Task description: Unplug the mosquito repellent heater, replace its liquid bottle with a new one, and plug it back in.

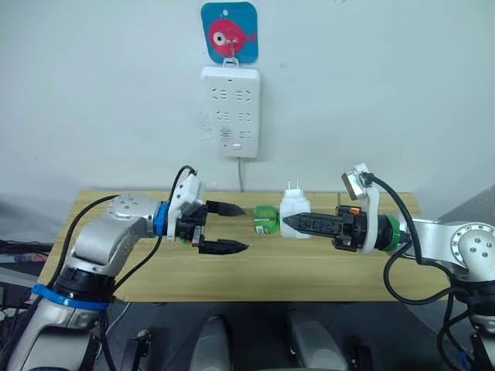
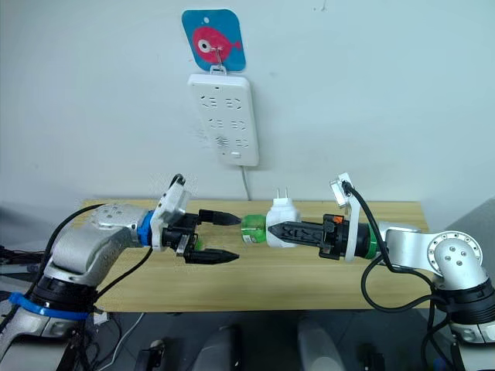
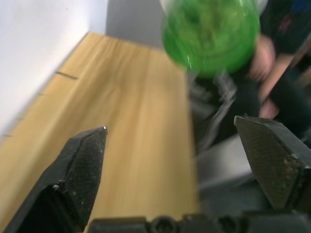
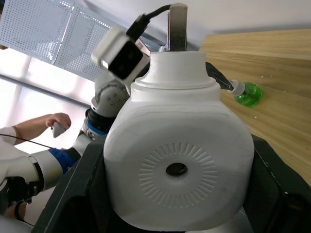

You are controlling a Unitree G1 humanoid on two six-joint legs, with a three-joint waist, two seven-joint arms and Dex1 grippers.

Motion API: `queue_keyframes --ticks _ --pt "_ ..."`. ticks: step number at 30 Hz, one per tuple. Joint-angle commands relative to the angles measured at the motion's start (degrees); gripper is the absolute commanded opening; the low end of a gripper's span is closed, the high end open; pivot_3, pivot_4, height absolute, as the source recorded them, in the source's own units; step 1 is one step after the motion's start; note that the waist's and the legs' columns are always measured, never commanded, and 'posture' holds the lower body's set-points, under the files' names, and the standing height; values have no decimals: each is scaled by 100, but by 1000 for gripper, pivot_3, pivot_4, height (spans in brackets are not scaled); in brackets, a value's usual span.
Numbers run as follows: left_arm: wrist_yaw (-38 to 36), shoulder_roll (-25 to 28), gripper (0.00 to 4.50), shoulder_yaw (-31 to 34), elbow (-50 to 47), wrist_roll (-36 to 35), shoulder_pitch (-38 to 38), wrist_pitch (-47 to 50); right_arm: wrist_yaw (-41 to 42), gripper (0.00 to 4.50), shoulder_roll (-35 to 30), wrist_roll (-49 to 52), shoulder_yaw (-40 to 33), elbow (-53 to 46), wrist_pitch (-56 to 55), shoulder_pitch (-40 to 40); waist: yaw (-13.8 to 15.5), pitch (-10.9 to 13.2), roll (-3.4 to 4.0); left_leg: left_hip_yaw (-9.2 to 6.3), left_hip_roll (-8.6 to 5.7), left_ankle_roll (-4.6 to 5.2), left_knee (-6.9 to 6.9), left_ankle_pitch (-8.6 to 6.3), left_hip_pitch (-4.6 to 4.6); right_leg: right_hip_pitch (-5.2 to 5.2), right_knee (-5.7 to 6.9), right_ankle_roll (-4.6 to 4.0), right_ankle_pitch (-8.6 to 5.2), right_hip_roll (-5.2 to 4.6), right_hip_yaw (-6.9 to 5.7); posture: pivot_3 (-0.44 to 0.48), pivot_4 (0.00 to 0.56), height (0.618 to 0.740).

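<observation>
Two fingers of right gripper (image 1: 288,222) clamp mosquito repellent heater (image 1: 294,213) — left gripper (image 1: 234,228) fingers spread, empty

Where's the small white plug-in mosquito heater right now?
In the left eye view, the small rounded white plastic heater is held above the wooden table in the right gripper, prongs up, its green bottle pointing toward the open left gripper.
</observation>
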Motion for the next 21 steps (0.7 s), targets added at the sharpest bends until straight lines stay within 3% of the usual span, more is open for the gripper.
queue_keyframes --ticks 1,9,18,21 --pt "141 -426 4448 201 49 671 169 -2039 47 3020 30 93 -170 -109 -58 -34 32 1 -1 3 0 0 1 0 0 0 -2 0 0 -2 2 -142 219 725" --pt "252 -1149 4448 445 -25 786 455 -4191 78 3020 55 52 -153 -68 -22 -83 82 1 -2 6 1 0 3 0 0 0 0 0 0 0 4 -136 217 725" --pt "401 -1276 4448 248 98 894 236 -4342 85 3020 60 59 -158 -74 -4 -89 81 0 -2 6 0 0 5 0 0 1 2 1 1 1 3 -140 212 725" --pt "353 -1299 3827 206 149 878 218 -4440 80 3020 71 62 -157 -89 -14 -88 81 1 -2 4 0 0 5 0 0 1 2 1 1 1 1 -140 212 725"
